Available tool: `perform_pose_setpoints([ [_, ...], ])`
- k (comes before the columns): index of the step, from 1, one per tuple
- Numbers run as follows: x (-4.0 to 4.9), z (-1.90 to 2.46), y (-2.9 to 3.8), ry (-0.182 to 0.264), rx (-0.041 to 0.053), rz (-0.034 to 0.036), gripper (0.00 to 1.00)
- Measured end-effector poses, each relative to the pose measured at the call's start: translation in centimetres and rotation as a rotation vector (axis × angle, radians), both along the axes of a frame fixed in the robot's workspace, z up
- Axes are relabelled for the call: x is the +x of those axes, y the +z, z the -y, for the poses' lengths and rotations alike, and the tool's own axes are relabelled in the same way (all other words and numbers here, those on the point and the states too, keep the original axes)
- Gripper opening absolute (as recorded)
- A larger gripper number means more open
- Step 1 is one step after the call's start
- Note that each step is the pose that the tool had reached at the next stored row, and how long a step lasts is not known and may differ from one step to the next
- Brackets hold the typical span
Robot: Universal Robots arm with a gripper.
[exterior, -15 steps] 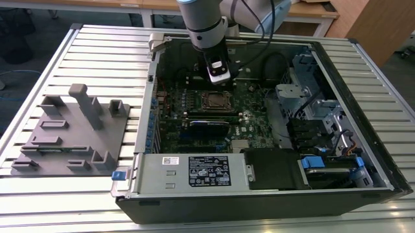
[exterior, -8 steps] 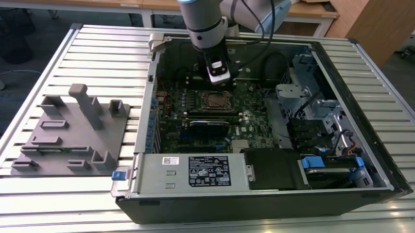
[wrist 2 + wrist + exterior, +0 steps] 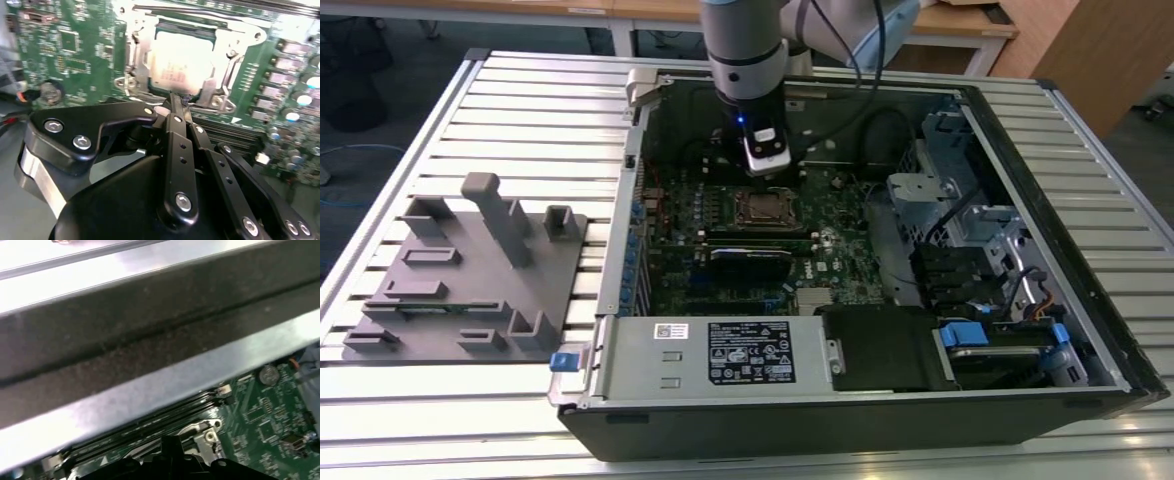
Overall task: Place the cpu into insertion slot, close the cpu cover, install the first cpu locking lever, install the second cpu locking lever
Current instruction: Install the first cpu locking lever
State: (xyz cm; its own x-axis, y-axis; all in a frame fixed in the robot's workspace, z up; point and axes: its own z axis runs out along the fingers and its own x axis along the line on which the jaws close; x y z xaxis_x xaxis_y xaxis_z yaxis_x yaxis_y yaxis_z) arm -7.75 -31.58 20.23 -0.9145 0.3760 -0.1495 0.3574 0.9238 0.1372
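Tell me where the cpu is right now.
The cpu sits in the insertion slot on the green board, mid-case in the exterior view, with the cpu cover framing it and the gripper at its edge.

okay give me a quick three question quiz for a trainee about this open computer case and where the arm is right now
1. True or false: the cpu already sits in the insertion slot.
2. In the exterior view, the tool hangs over: A) the grey fixture plate, B) the motherboard close to the slot, C) the power supply.
3. Fill in: in the second wrist view, the silvery cpu cover frames the ____.

Key
1. True; its pale metal top shows inside the socket.
2. B
3. cpu
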Motion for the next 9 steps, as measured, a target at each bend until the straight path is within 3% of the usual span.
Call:
perform_pose_setpoints([
  [1,0.0,0.0,0.0,0.0,0.0001,-0.0092,0.1],
  [7,0.0,0.0,-0.01,0.0,0.0002,-0.0197,0.1],
  [9,0.0,0.0,0.06,0.0,0.0,-0.0203,0.1],
])
